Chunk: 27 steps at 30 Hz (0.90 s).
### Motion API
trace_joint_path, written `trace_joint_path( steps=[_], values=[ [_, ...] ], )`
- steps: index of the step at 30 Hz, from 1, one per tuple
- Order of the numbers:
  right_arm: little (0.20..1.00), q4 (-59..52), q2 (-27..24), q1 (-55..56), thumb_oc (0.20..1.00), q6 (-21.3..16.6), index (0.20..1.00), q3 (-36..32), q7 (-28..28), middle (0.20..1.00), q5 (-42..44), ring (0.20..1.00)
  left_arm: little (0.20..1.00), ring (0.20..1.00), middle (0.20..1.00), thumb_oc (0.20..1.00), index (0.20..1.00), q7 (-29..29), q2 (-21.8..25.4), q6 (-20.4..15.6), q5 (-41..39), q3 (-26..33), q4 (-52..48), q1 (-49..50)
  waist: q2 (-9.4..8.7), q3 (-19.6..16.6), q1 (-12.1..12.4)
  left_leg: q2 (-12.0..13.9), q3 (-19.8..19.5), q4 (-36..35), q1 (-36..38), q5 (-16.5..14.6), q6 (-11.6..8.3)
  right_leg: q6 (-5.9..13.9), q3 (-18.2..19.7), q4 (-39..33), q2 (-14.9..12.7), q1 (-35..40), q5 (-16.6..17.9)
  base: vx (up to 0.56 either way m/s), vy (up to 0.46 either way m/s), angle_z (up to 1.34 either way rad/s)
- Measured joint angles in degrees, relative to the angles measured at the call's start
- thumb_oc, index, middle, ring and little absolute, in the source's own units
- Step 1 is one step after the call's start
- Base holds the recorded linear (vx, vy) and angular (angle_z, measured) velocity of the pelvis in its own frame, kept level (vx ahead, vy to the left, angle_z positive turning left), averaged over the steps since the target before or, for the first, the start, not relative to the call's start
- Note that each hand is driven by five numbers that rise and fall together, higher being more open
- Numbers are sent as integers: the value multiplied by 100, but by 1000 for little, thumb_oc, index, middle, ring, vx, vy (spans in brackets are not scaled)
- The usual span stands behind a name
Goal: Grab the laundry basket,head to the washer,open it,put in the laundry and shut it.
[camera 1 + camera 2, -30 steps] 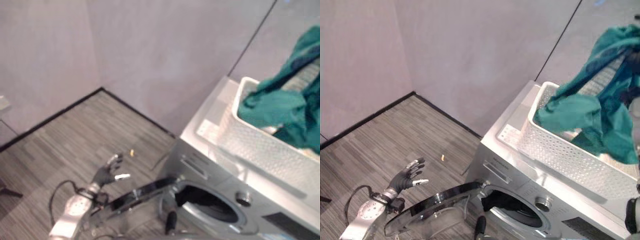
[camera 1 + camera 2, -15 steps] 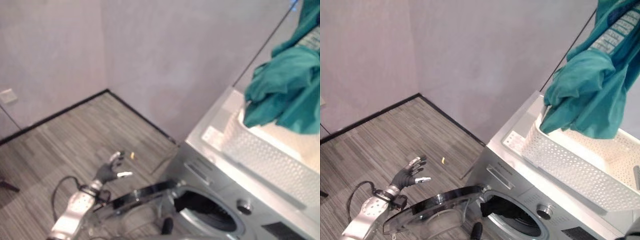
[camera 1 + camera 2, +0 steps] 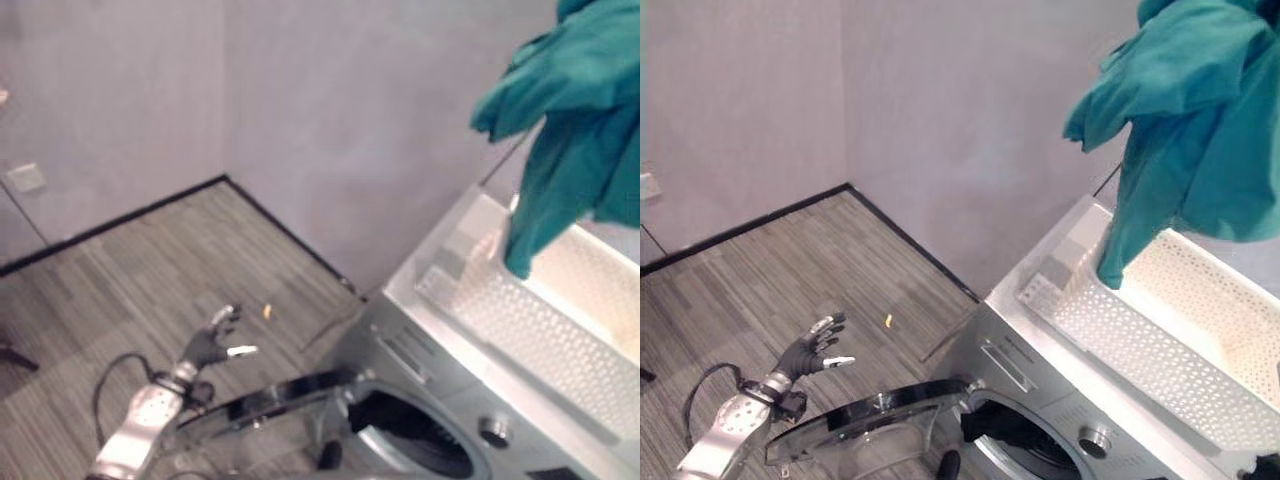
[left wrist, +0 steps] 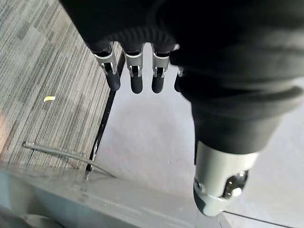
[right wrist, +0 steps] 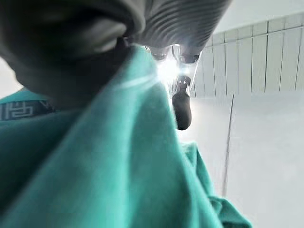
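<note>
A teal piece of laundry (image 3: 1200,130) hangs in the air above the white perforated laundry basket (image 3: 1140,350), its lower end dangling just inside the near corner. The basket stands on top of the silver washer (image 3: 1040,385). My right hand (image 5: 71,47) is shut on the teal cloth (image 5: 118,156), which bunches against its palm. The washer's round door (image 3: 870,420) stands swung open to the left, and dark cloth (image 3: 1000,425) lies in the drum's mouth. My left hand (image 3: 812,350) hovers low beside the door, open, fingers (image 4: 135,76) straight and holding nothing.
Grey walls meet in a corner behind the washer, with a black baseboard along the striped floor (image 3: 150,270). A small yellow scrap (image 3: 887,320) lies on the floor near the door. A wall socket (image 3: 25,178) sits at the far left.
The teal laundry has risen from lying in the basket to hanging well above it. The camera has shifted. My left hand has stayed by the door.
</note>
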Motion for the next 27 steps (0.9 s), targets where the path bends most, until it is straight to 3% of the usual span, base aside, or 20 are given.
trace_joint_path(
  steps=[12, 27],
  values=[
    [200, 24, 1, 5, 200, 4, 200, 10, 0, 200, 10, 200, 1000, 1000, 1000, 1000, 1000, 26, -7, -8, -1, 14, 21, 9, 287, -92, 88, 82, 2, -404, 295, 141, -26, 0, -78, -2, 33, 102, 0, 5, -3, 0],
    [200, -289, -247, 121, 200, 126, 200, -335, -114, 200, -1, 200, 1000, 1000, 1000, 1000, 1000, 135, -1, -35, 6, 74, 13, 7, 378, -88, 3, 78, 5, -453, 306, 177, -11, 1, -77, -32, 27, 92, -1, 0, 0, 0]
  ],
)
